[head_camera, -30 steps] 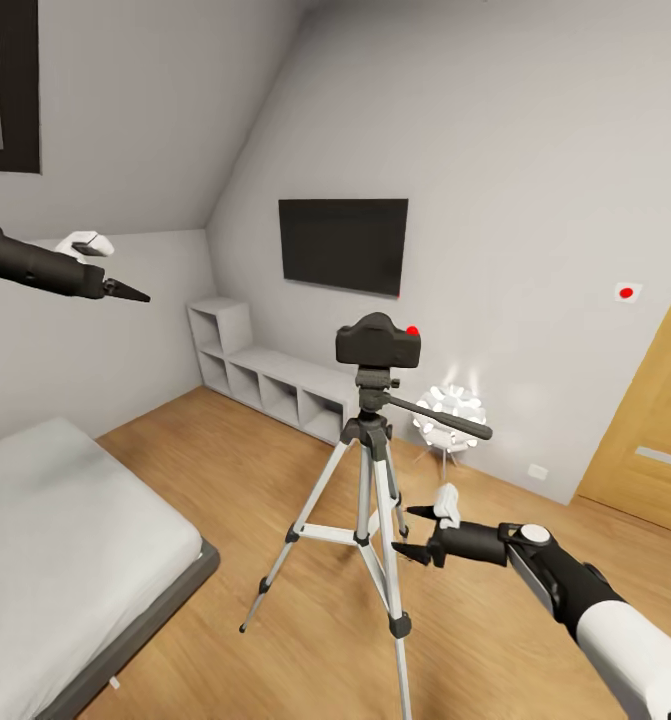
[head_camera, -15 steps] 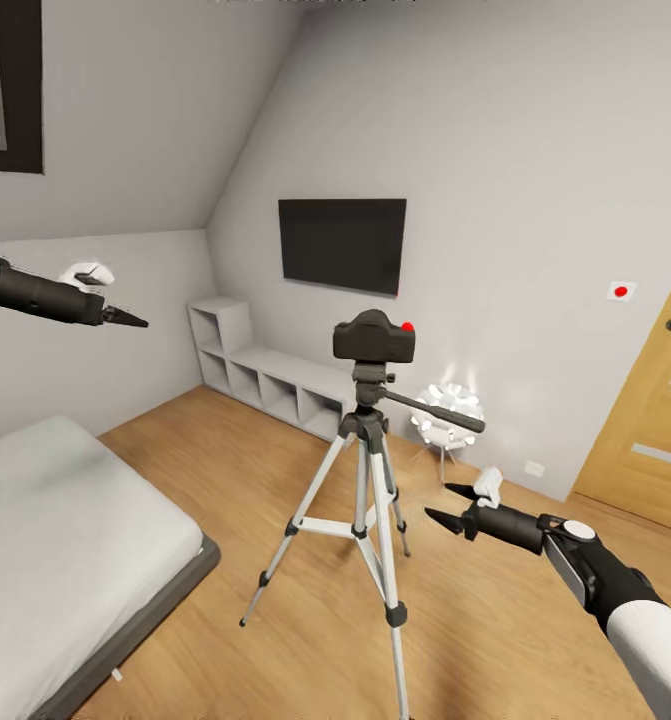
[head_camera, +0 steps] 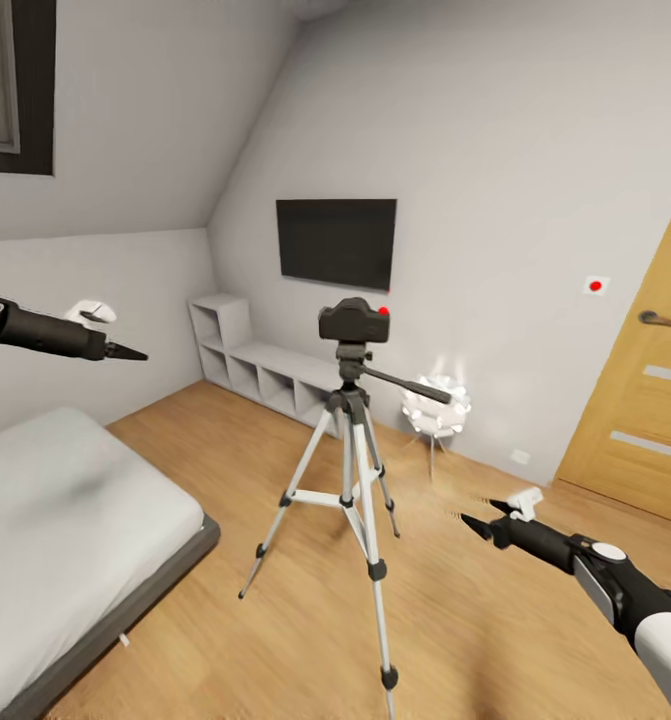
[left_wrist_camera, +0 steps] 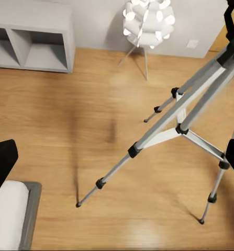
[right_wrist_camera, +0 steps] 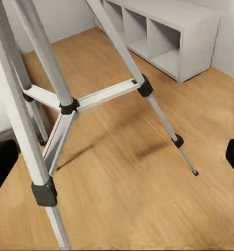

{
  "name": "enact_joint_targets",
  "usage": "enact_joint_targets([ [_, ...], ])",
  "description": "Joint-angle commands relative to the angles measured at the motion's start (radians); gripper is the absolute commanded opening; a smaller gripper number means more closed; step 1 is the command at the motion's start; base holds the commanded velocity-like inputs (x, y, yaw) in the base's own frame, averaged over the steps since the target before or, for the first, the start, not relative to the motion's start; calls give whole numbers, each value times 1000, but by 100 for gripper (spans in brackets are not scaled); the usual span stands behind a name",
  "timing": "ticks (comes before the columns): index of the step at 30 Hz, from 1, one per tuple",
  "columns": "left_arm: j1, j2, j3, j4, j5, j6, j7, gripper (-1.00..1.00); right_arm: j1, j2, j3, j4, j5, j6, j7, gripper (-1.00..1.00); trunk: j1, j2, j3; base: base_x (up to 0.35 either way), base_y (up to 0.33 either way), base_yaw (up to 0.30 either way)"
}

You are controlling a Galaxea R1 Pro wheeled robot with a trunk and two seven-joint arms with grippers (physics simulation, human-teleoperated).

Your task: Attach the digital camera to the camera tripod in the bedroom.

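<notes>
- Digital camera (head_camera: 354, 321) sits atop the camera tripod (head_camera: 350, 470), centre frame.
- Right gripper (head_camera: 483, 524), lower right, fingers apart, empty; could clip a leg.
- Left gripper (head_camera: 130, 352), far left: fingers wide apart.

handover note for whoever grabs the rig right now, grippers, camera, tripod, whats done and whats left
Left gripper: raised over the bed, holding nothing; jaws wide open.
Right gripper: low, right of the tripod, holding nothing; jaw state unclear.
Digital camera: sitting upright on the head of the camera tripod, which stands on the wooden floor in front of the TV.
Done: the camera appears mounted.
Left: confirm it is seated; keep both arms clear of the legs.
</notes>
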Motion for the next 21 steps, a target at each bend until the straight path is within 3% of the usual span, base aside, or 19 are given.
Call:
enact_joint_targets([
  [1, 4, 0, 4, 0, -5, 6, -4, 100, -1, -3, 6, 5, -7, -5, -31, 100, 0, -3, -2, -309, -107, 0],
  [7, 43, 0, 4, 6, -5, -4, 47, 100, -1, -8, 5, 47, -8, -5, -283, 100, 0, -3, -2, -311, -111, 0],
  [9, 49, -1, 4, 7, -5, -4, 75, 100, -1, -9, 4, 63, -8, -4, -328, 100, 0, -3, -2, -311, -113, 0],
  [16, 83, -23, 5, 8, -4, -5, 187, 100, -1, -25, 2, 120, -8, -5, -402, 100, 0, -3, -2, -312, -114, 0],
  [17, 117, -34, 5, 9, -4, -5, 241, 100, -1, -44, 0, 145, -8, -5, -416, 100, 0, -3, -2, -313, -111, 0],
  [21, 151, -39, 5, 9, -3, -5, 281, 100, -2, -56, -2, 164, -8, -5, -438, 100, 0, -3, -2, -314, -107, 0],
])
